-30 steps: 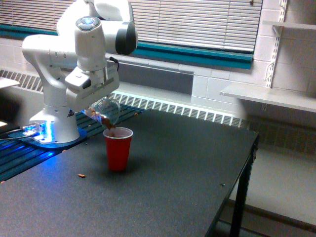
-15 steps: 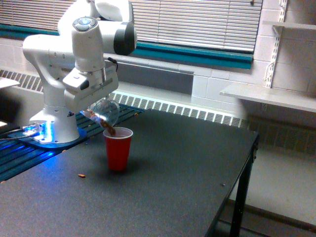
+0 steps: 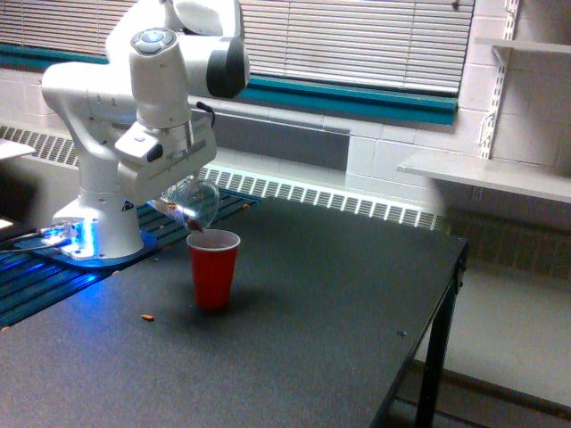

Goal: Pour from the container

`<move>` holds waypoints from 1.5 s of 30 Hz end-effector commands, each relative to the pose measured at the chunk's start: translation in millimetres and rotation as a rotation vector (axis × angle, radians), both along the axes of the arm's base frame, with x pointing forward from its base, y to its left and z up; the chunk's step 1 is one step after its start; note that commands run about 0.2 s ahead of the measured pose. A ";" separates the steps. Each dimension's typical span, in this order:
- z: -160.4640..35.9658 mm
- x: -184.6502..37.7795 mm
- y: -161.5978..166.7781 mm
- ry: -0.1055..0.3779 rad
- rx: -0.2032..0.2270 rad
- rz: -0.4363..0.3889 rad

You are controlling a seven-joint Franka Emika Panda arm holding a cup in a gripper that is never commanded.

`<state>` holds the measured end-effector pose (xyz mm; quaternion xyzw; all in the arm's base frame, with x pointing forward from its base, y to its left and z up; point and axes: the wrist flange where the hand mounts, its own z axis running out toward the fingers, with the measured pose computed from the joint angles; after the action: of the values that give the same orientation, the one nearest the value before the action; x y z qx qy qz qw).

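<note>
The white robot arm's pincer (image 3: 171, 198) is clamped on the small clear plastic container (image 3: 193, 201), which hangs tipped well over on its side, just above the rim of the opaque red plastic cup with a white inside (image 3: 213, 267). The container's mouth points down toward the red cup, on the side toward the exterior view's right, and a small clump of brown granules sits at its lower lip, right at the cup's rim. To pour well here, I would judge that the mouth should be kept directly over the cup's opening, not over its edge, and that the tilt should grow slowly so the last bits slide out instead of jumping past the rim; a small brown scrap (image 3: 147, 316) lying on the dark bench (image 3: 339, 303), near the cup, suggests that granules can escape. The container looks see-through and thin-walled, with light glinting off its rounded side. Most of its body seems empty, with only a little brown material showing near the mouth, though the fine detail is too blurred to be sure.
</note>
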<state>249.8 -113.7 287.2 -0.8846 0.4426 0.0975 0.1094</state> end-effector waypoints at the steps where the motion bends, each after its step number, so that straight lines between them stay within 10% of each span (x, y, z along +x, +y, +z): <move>1: -2.2 -1.2 -2.2 0.003 0.021 0.004; 45: 8.3 31.8 -14.0 0.089 0.116 0.094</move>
<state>281.7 -126.7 297.8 -0.8901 0.4089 0.1532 0.1308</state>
